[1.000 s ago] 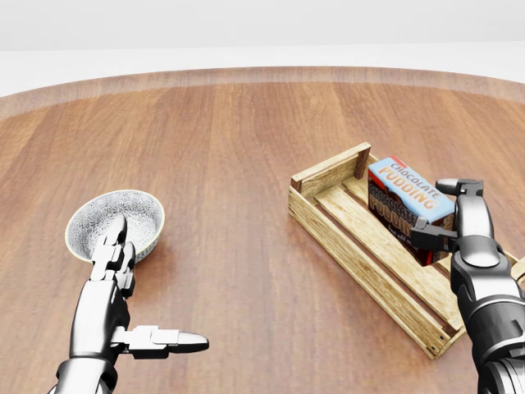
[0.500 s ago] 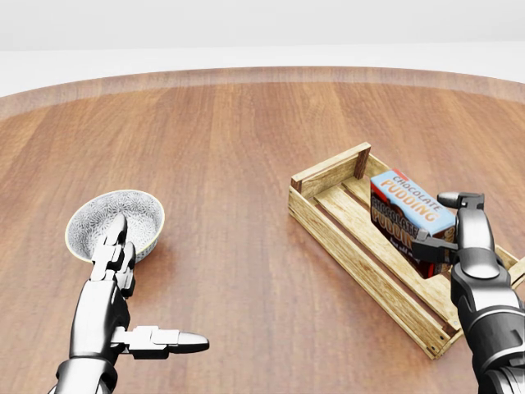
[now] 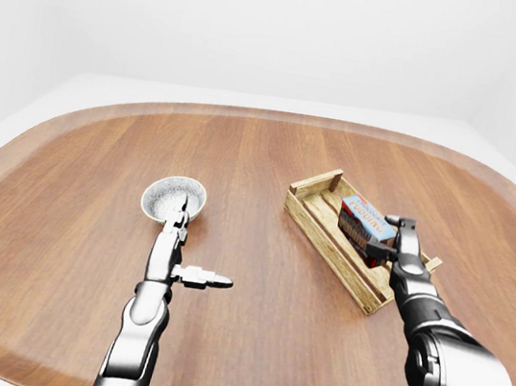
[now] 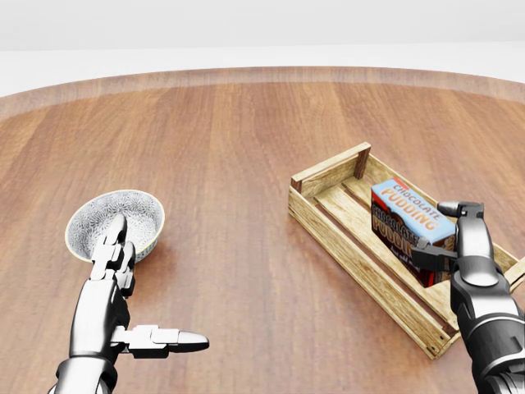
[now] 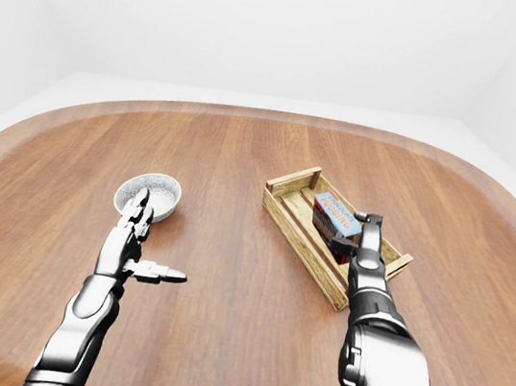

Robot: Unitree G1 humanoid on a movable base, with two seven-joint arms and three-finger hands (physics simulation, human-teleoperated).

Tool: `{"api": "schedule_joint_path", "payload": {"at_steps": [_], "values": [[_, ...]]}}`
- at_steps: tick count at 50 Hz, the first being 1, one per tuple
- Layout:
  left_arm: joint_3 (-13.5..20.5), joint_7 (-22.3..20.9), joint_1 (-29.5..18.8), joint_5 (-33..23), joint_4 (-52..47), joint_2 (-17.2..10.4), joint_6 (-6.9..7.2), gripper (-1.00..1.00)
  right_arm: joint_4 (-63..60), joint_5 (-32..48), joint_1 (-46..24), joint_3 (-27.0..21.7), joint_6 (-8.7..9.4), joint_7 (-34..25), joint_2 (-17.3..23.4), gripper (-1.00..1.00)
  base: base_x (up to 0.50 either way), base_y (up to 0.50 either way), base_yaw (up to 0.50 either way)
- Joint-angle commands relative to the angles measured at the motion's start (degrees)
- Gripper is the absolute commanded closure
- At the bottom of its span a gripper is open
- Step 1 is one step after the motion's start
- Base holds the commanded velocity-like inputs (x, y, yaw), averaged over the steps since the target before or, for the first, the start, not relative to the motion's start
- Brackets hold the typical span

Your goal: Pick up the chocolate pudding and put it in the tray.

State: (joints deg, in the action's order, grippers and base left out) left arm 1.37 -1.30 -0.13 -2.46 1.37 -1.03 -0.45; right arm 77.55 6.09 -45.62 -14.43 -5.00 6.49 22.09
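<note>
The right hand (image 4: pixel 456 238) has its fingers (image 4: pixel 432 255) closed on the chocolate pudding (image 4: pixel 408 222), one finger across the near end of the box and another over its top edge, at about four o'clock in the head view. The box stands on a long edge inside the tray (image 4: pixel 328 215), its label tilted up, and it appears to rest on or hang just over the slats; contact with the floor of the tray cannot be told.

Against the pictures of a second ago, the box has sunk lower and slid toward five o'clock, deeper between the tray walls, and the hand has come down with it. I judge the placing nearly finished: what remains is to part the fingers and lift away without dragging the box against the far wall.

The left hand (image 4: pixel 123 283) lies at seven o'clock, fingers spread and holding nothing, its tips just beside the patterned bowl (image 4: pixel 102 215), unchanged over the second.

The head view shows the label and the finger contact closely. The left-eye view shows what it crops: the whole oval tabletop (image 3: pixel 264 155), the tray at three o'clock from the bowl and well apart from it, and the right forearm reaching in from five o'clock.
</note>
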Motion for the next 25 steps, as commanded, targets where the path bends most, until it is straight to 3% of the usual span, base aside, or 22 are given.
{"api": "schedule_joint_path", "payload": {"at_steps": [1,25], "values": [[0.11,-0.19,-0.14,0.4,0.08,-0.03,0.51,-1.0,-0.06,-0.71,0.24,-0.46,0.0,0.66,-0.08,1.0,0.0,0.0,0.0],[-0.05,-0.2,-0.02,0.26,0.19,0.05,0.25,-1.0,0.1,-0.31,1.19,-0.77,0.0,0.85,-0.16,1.0,0.0,0.0,0.0]]}}
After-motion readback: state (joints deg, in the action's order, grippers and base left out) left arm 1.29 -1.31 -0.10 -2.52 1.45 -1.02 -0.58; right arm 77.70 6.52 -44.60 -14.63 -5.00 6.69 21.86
